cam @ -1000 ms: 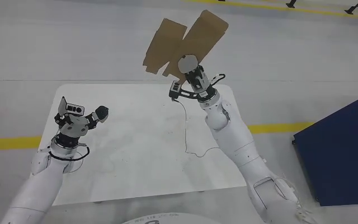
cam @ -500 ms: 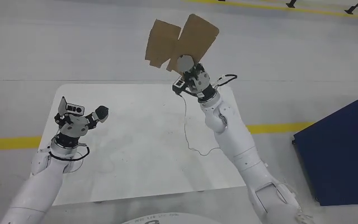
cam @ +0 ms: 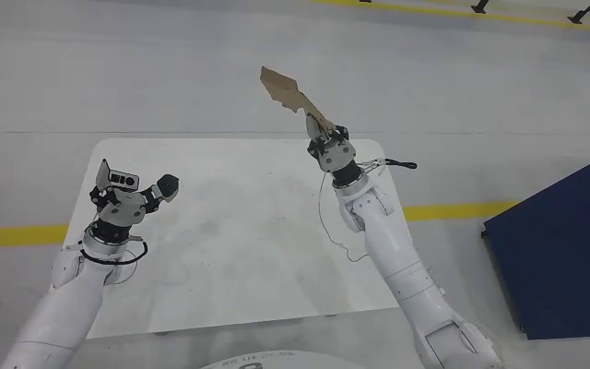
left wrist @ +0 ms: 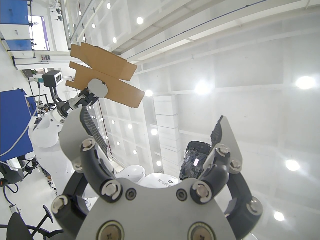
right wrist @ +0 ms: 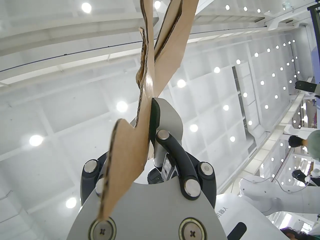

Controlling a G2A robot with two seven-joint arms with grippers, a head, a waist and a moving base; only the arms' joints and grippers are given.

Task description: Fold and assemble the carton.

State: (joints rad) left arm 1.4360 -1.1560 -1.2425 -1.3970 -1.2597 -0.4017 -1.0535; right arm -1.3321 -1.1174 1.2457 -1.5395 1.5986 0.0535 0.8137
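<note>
A flat brown cardboard carton [cam: 288, 92] is held up in the air over the far edge of the white table [cam: 230, 277], seen almost edge-on in the top view. My right gripper [cam: 323, 136] is shut on its lower part, and its fingers pinch the board [right wrist: 147, 93] close up in the right wrist view. In the left wrist view the carton [left wrist: 102, 76] shows as a flattened sheet with flaps, held by the right gripper [left wrist: 96, 89]. My left gripper [cam: 138, 189] is raised over the table's left side, pointing upward, open with nothing between its fingers [left wrist: 220, 132].
A thin cable [cam: 327, 221] hangs from the right arm over the table. A dark blue bin [cam: 544, 249] stands on the floor to the right. A yellow floor line [cam: 461, 210] runs behind the table.
The right arm has turned its wrist, swinging the carton from broad face toward the camera to nearly edge-on, and shifted slightly right. The left arm has not moved.
</note>
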